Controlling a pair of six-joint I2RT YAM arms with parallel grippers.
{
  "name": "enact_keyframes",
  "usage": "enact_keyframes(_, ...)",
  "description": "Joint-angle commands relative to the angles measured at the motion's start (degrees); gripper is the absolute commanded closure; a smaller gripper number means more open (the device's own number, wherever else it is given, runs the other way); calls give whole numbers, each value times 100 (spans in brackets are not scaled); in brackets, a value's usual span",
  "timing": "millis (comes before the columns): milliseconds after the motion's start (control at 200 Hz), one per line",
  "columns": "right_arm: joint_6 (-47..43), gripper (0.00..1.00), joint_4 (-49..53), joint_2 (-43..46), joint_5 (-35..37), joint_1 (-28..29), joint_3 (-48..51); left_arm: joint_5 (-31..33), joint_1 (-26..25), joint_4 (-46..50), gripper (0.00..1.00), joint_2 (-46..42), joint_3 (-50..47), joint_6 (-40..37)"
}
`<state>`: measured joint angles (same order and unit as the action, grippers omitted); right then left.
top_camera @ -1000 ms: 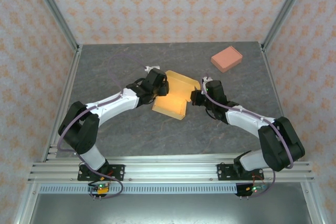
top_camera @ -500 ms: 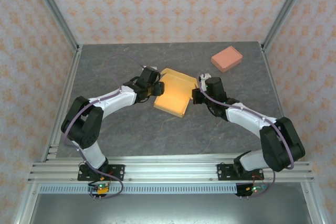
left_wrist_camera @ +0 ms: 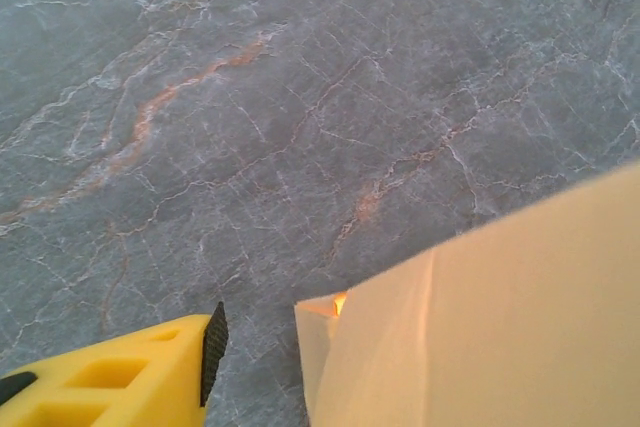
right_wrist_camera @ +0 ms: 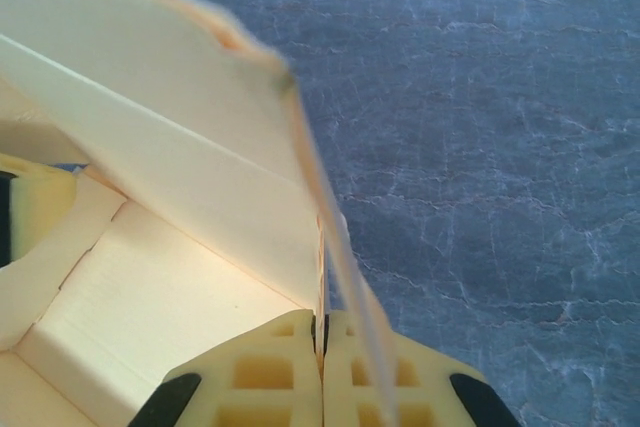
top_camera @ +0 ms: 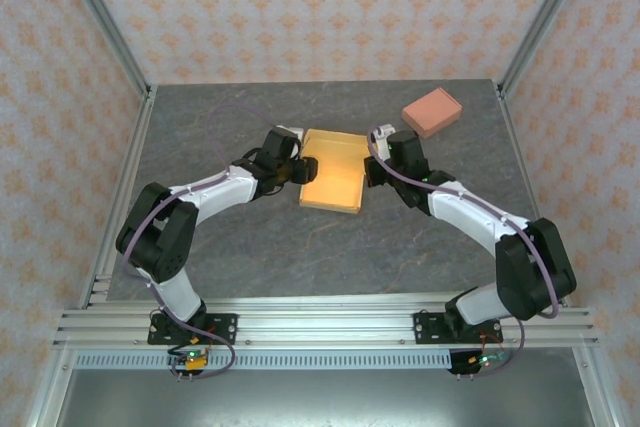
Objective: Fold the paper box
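we've the right gripper (right_wrist_camera: 322, 347) pinched shut on the paper box (top_camera: 335, 172) at its three o'clock wall, left gripper (top_camera: 298, 169) part-open, empty, at nine.

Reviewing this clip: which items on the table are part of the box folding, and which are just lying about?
Part of the job: yellow paper box; right hand, shut on its right wall; left hand, at its left edge.
Lying about: pink box, far right of the table, untouched.
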<state>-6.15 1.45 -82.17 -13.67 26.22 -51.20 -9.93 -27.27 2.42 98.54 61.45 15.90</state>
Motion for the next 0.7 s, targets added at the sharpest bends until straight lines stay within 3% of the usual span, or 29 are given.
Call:
enact_keyframes(0,-392,94,399,-69,277,6,-228,-167,103,-166,40,-3,150,-156)
enact_keyframes(120,-427,95,482,-125,331,10,-276,-373,173,-241,38,-68,61,-247)
enact_keyframes(295,-380,95,485,-182,296,13,-292,-647,192,-145,47,106,108,-347)
enact_keyframes(596,-360,96,521,-181,181,11,-306,-826,187,-180,47,374,207,-344)
enact_keyframes(691,-352,96,536,-182,146,14,-303,-818,193,-167,57,394,268,-337)
